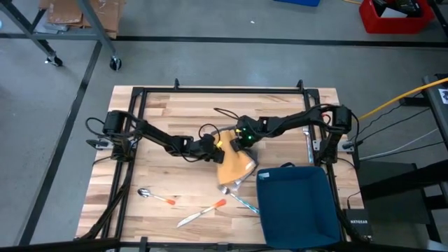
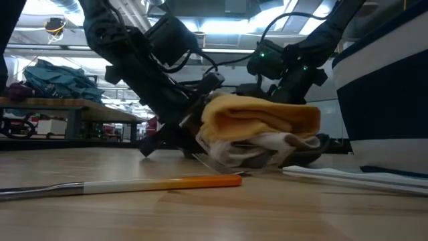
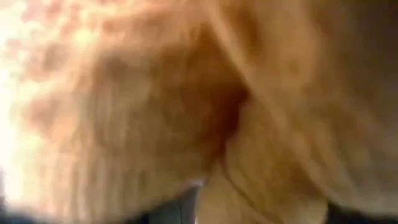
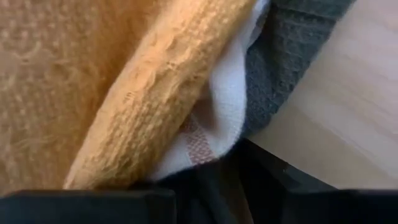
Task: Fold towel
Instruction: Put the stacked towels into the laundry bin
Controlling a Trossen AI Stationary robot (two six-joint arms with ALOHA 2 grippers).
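The mustard-yellow terry towel [image 1: 234, 168] lies bunched near the middle of the wooden tabletop [image 1: 161, 119], folded over itself above a layer of white and grey cloth [image 2: 257, 148]; in the high view its long axis runs from its far end toward the near edge. The left gripper [image 1: 210, 149] meets the towel about midway along its left edge and the right gripper [image 1: 241, 142] its right side, both pressed so close that yellow pile fills the left wrist view and much of the right, and I cannot tell whether either gripper is clamped on fabric or merely resting against it. Both arms stand about equally near, so the next move likely turns on drawing the far edge toward the near end along that long axis. Room is tight on the near right, where a dark blue fabric bin [image 1: 294, 203] sits just beside the towel. Near the tabletop's front edge lie an orange-handled spoon [image 1: 155, 196] and an orange-handled knife [image 1: 201, 212], and a teal-handled utensil [image 1: 241, 202] lies by the towel's near end; the left and far sides look open.
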